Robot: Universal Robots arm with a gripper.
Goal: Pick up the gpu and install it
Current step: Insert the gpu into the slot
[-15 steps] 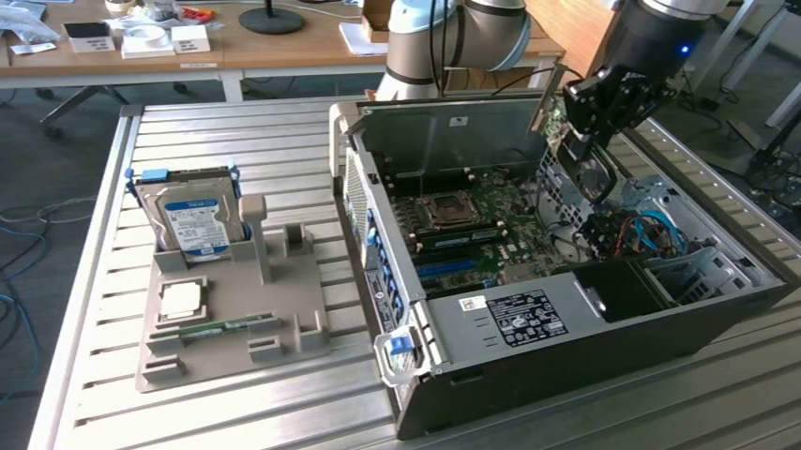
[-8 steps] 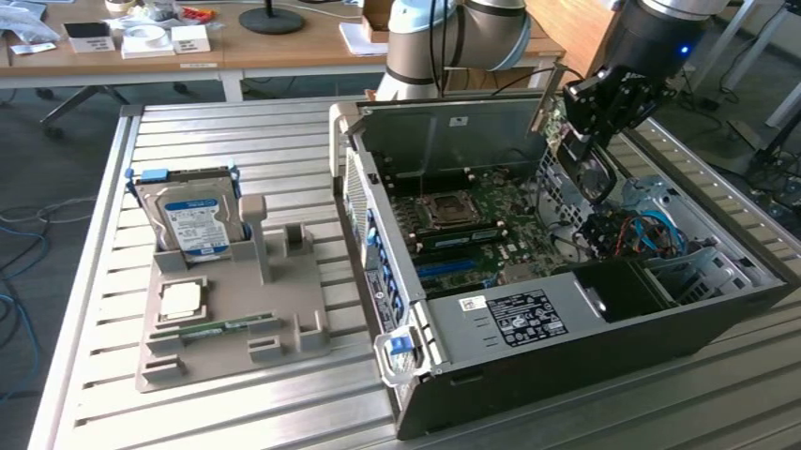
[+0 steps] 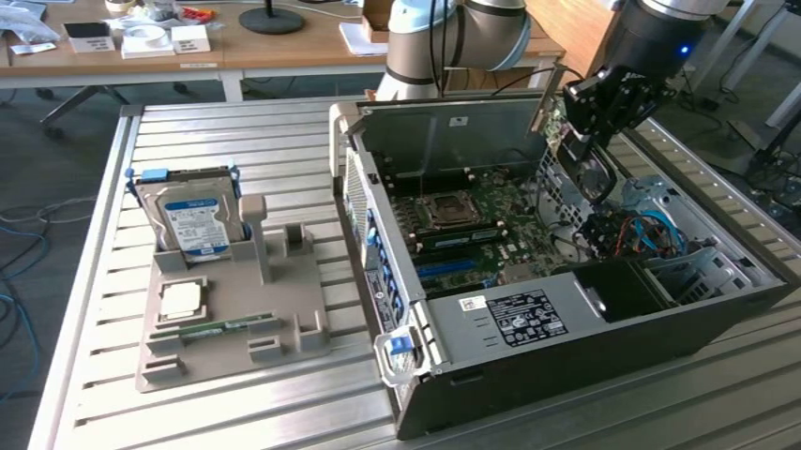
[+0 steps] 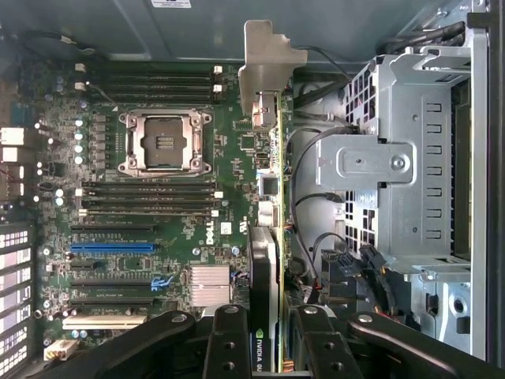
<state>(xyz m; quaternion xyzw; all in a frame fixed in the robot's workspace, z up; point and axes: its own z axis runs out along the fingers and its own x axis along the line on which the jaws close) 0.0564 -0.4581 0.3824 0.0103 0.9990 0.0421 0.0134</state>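
Gripper point(image 4: 271, 320) fingers point(image 4: 227, 339) are clamped on the gpu point(image 4: 267, 268), one on each face, holding it edge-on over the open case point(image 3: 564, 375) with its bracket point(image 4: 268, 55) at the end away from the grip. The card hangs between the motherboard point(image 4: 158, 197) and the drive cage point(image 4: 379, 158); whether it touches a slot I cannot tell. On the exterior view's left, well apart from the case, a hard drive point(image 3: 194, 220) stands upright in a grey tray point(image 3: 225, 366) on the table point(image 3: 100, 281).
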